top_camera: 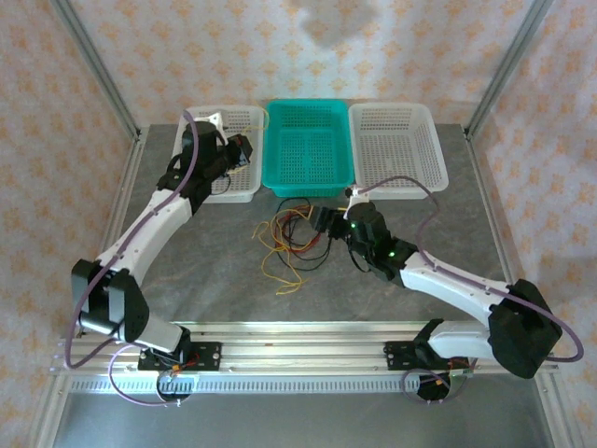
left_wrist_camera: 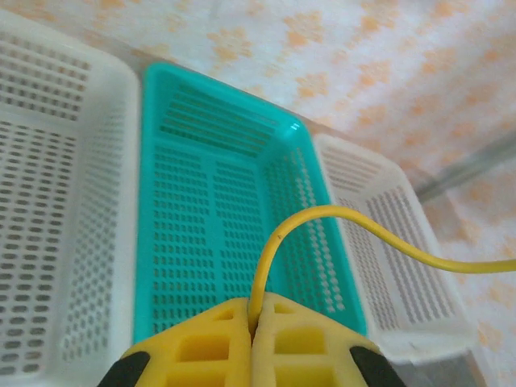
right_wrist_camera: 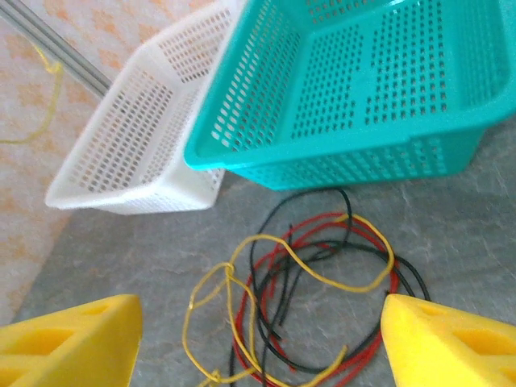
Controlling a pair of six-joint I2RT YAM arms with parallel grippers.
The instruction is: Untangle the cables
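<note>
Left pincer (left_wrist_camera: 254,318): closed on one yellow cable (left_wrist_camera: 339,214), which rises from between the fingers, arches, and leaves the wrist view to the right. Seen from above, this pincer (top_camera: 244,149) hangs over the left white basket (top_camera: 244,194).
Right pincer (right_wrist_camera: 260,322): open wide and holding nothing, poised above the heap (right_wrist_camera: 314,266). From above it (top_camera: 326,222) sits at the heap's right edge.
Cables: red, black and yellow loops lie interlaced in the heap (top_camera: 294,245) on the tabletop (top_camera: 205,271), just in front of the teal basket (right_wrist_camera: 363,161).
Far end of held cable: not traceable, so whether it is free of the heap cannot be told.
Risk 1, multiple pick-up: the loops cross one another closely, so jaws closing at this spot would likely catch two or three strands and lift the whole knot.
Risk 2, tightening: a yellow strand (right_wrist_camera: 226,278) twists around itself at the heap's left. Pulling from the opposite side would likely cinch that twist.
Risk 3, snagging: the top loops lie near the teal basket's wall. A strand dragged that way could catch the basket and shift it.
Risk 4, spring-out: the held cable looks stiff and bowed. Released carelessly, it may flip over the basket rim onto the tabletop.
</note>
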